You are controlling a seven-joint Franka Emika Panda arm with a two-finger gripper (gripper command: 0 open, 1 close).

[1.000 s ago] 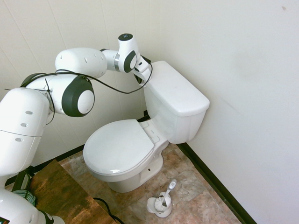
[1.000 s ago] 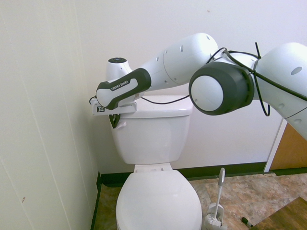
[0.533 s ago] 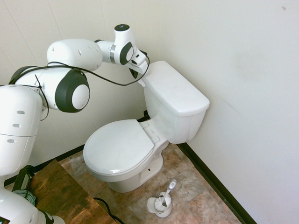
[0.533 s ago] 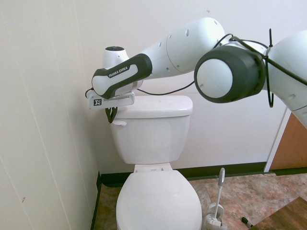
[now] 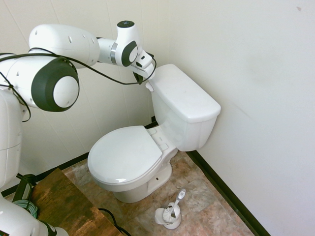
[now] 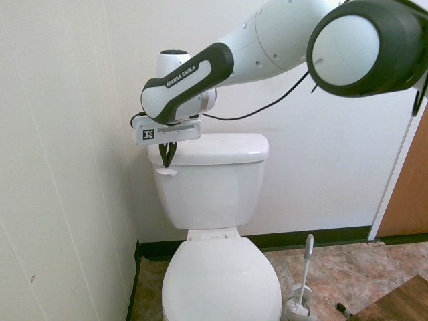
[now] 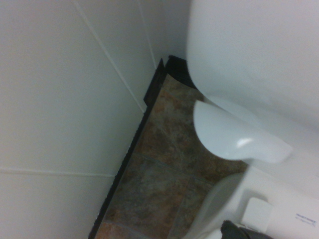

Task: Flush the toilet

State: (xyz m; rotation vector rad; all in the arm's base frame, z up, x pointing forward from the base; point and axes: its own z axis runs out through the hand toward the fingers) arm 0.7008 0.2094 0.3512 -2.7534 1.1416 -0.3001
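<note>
The press is probably done: the gripper (image 6: 166,166), fingers together, points down by the flush lever (image 6: 166,172), front left of the toilet's tank (image 6: 214,194).

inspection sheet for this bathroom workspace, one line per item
surface: patterned floor under the toilet
job's things: toilet, lid down; flush lever on the tank's front
clutter: toilet brush in its holder beside the toilet
gripper: shut, fingertips down at the flush lever; contact cannot be told
cables: black cable looping from arm to wrist
surroundings: grooved wall, plain wall, dark baseboard
</note>
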